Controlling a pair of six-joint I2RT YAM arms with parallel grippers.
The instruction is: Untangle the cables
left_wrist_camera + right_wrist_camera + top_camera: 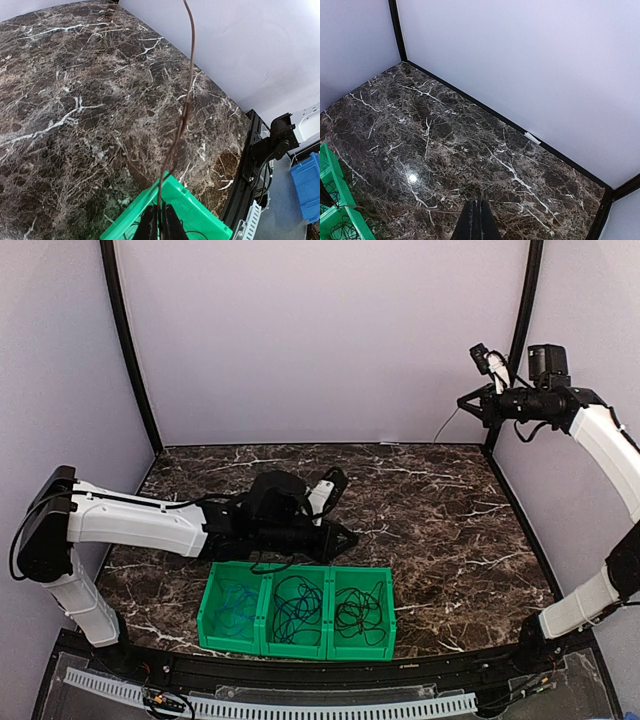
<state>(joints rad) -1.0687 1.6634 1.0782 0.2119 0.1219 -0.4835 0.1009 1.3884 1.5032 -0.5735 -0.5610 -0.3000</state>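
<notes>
**One cable being drawn taut between the two arms**

At the left, a blue cable (pixel 235 602) is lying coiled in the left compartment of the green tray (pixel 296 651). It seems to be sitting there because it is already separated. In the middle compartment a dark cable (pixel 297 605) is lying in loose loops, and in the right compartment a black cable (pixel 360 610) is doing the same, so each strand is getting a pocket of its own.

Just above the tray's right compartment, the left gripper (pixel 159 220) is hovering low with its fingers standing close on either side of a stretched cable (pixel 186 107). Only a sliver of gap is showing (I cannot tell whether they are pinching it or merely letting it slide through). The low position is probably serving to feed this strand down into the tray.

From there the stretched cable is rising across the marbled surface (pixel 430 510) toward the far right corner. Up there the right gripper (pixel 477 207) is clenched on its other end and holding it high, likely so the strand is hanging straight and free of the others.
</notes>
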